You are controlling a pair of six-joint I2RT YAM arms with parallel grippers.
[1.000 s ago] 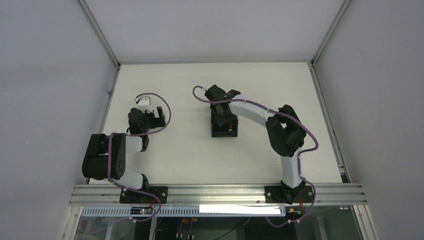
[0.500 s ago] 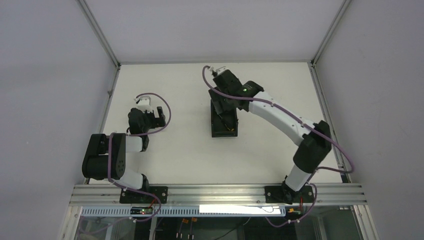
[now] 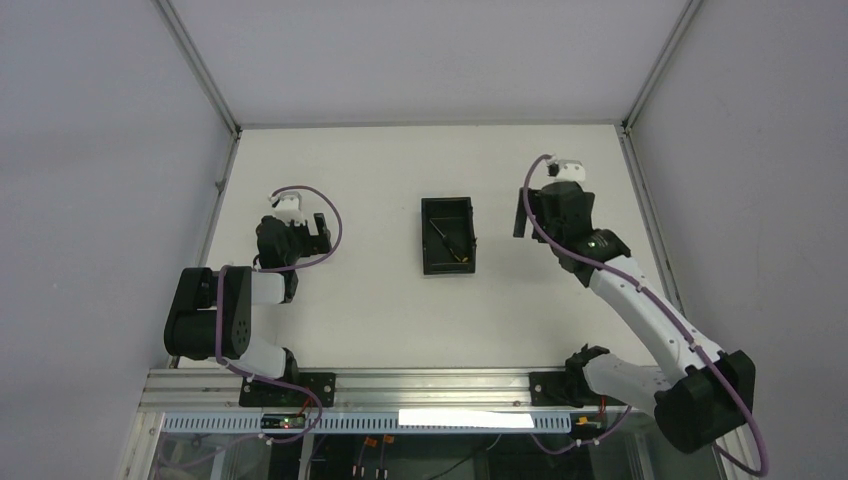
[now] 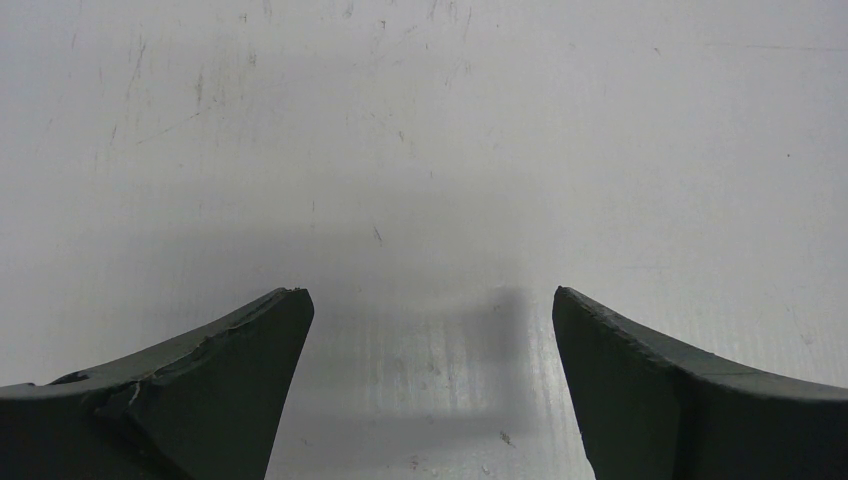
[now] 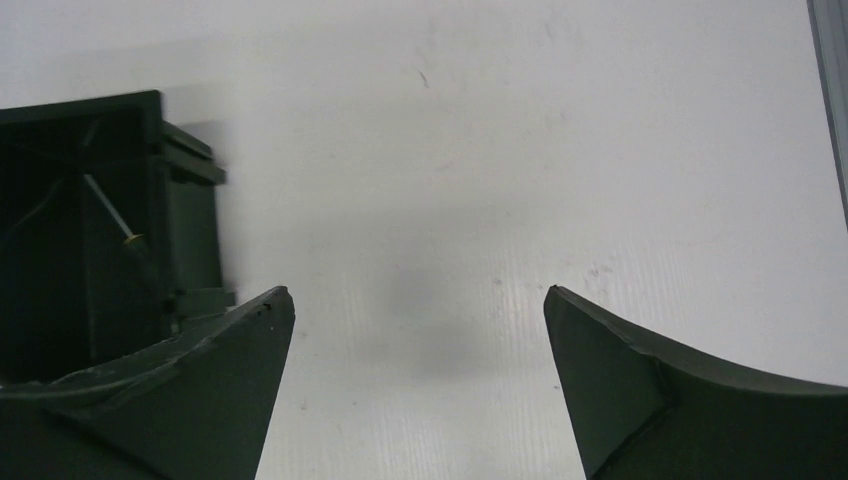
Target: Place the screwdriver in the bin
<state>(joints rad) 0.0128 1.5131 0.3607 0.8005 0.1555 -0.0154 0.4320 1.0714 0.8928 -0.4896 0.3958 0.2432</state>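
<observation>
The black bin (image 3: pixel 447 236) stands at the middle of the table. The screwdriver (image 3: pixel 447 240) lies inside it, slanted, its orange-yellow end toward the near right corner. In the right wrist view the bin (image 5: pixel 190 190) is at the left edge with the screwdriver (image 5: pixel 112 215) inside. My right gripper (image 3: pixel 522 212) is open and empty, just right of the bin; it also shows in the right wrist view (image 5: pixel 418 292). My left gripper (image 3: pixel 318 226) is open and empty over bare table at the left, also seen in the left wrist view (image 4: pixel 432 292).
A metal frame rail (image 3: pixel 650 215) runs along the table's right edge, close to the right arm, and shows in the right wrist view (image 5: pixel 830 60). A like rail (image 3: pixel 215 215) borders the left side. Grey walls enclose the table.
</observation>
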